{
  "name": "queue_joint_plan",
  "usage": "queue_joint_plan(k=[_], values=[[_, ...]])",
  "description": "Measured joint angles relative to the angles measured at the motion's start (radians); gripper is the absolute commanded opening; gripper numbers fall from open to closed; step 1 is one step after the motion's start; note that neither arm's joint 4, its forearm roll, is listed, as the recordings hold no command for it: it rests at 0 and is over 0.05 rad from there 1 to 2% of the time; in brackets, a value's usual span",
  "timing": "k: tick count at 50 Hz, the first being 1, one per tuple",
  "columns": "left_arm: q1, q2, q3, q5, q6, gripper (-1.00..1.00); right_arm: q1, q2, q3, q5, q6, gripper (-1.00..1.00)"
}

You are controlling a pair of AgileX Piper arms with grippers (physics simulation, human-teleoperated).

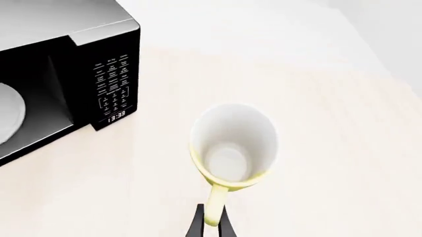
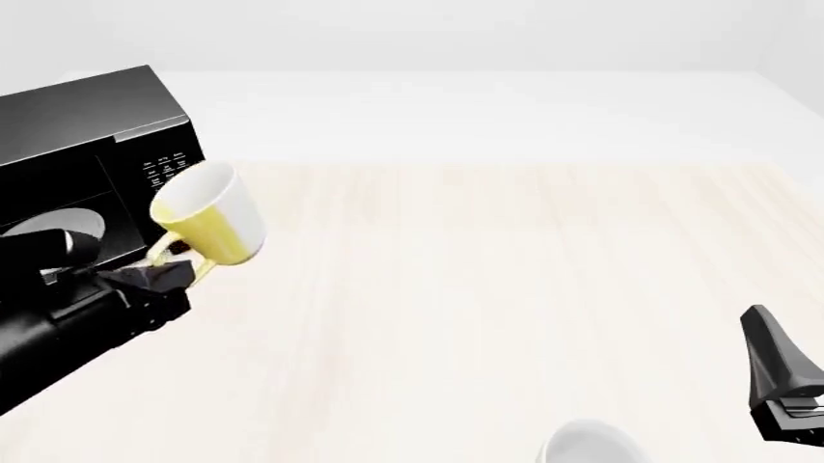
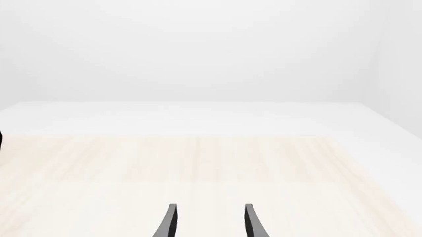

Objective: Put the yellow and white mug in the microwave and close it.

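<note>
Nearest me in the front view, at about 5 o'clock, a white cup just pokes over the lower edge, and at 4 o'clock the right gripper shows as a dark finger hanging over the table; its own wrist camera gives me what the front view does not, two finger tips standing apart with nothing between them. At 8 o'clock my left arm comes in, and the left gripper is pinched on the handle of the mug, which is lifted off the table and tipped, its mouth facing toward 10 o'clock. The left wrist view looks straight into the mug and shows its white inside and the yellow handle clamped between the fingertips, a grip the front view only half reveals. Just beyond the mug, at 9 to 10 o'clock, sits the microwave with its cavity open; I can't see the door in any view. The wrist camera picks up the keypad, a clock reading 13:33 and an edge of the white turntable inside. The surface is pale wood grain, turning plain white toward 12 o'clock, and beyond it the room is bare white wall.
</note>
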Motion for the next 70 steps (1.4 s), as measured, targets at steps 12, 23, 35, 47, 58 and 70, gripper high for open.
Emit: queue_joint_plan(k=[12, 23, 35, 47, 58, 70], values=[[0.126, -0.132, 0.019, 0.080, -0.002, -1.00, 0.000, 0.000, 0.000, 0.000, 0.000, 1.00], [0.257, -0.216, 0.038, 0.128, -0.002, -1.00, 0.000, 0.000, 0.000, 0.000, 0.000, 1.00], [0.383, -0.270, 0.055, 0.153, 0.002, -1.00, 0.000, 0.000, 0.000, 0.000, 0.000, 1.00], [0.503, -0.283, 0.071, 0.145, 0.035, -1.00, 0.000, 0.000, 0.000, 0.000, 0.000, 1.00], [0.587, -0.237, 0.082, 0.092, 0.058, -1.00, 0.000, 0.000, 0.000, 0.000, 0.000, 1.00], [0.681, -0.179, 0.096, 0.025, 0.078, -1.00, 0.000, 0.000, 0.000, 0.000, 0.000, 1.00]])
